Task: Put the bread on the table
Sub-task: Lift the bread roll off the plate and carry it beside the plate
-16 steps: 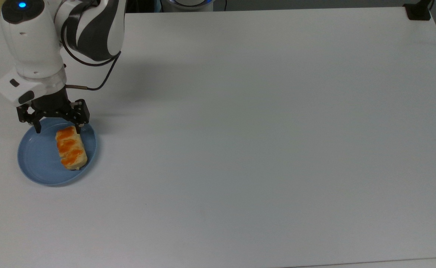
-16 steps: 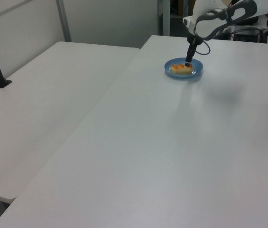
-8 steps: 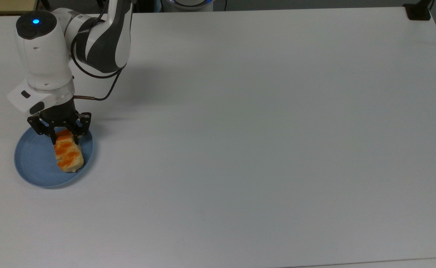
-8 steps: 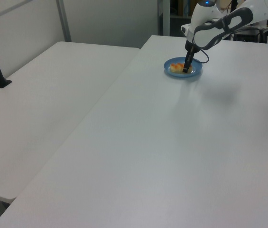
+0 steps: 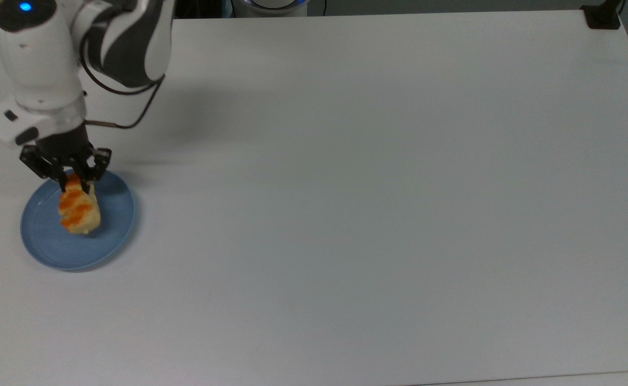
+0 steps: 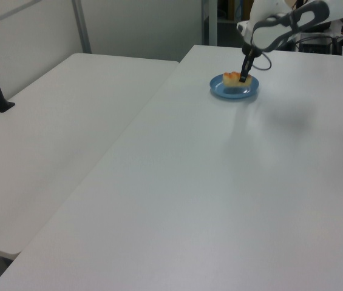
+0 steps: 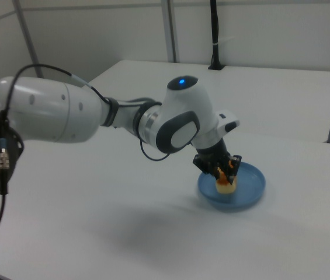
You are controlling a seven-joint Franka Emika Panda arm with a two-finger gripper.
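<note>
Evidently light and soft, the bread (image 5: pixel 79 209) hangs over the plate (image 5: pixel 111 236) near the table's (image 5: pixel 378 177) left edge in the top view, the gripper (image 5: pixel 74 179) pinching one end; a mid-length hold looks steadier.

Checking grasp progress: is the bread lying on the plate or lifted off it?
Lifted. The gripper is shut on the bread, which hangs tilted above the blue plate.

The arm (image 5: pixel 51 48) runs off the upper left edge of the top view. The gripper (image 5: pixel 74 184) hides the upper end of the bread (image 5: pixel 80 212). In the left view the bread (image 6: pixel 234 78) is too small to tell whether it touches the plate (image 6: pixel 226 92). The table (image 5: pixel 373 187) is cut at the bottom edge.
</note>
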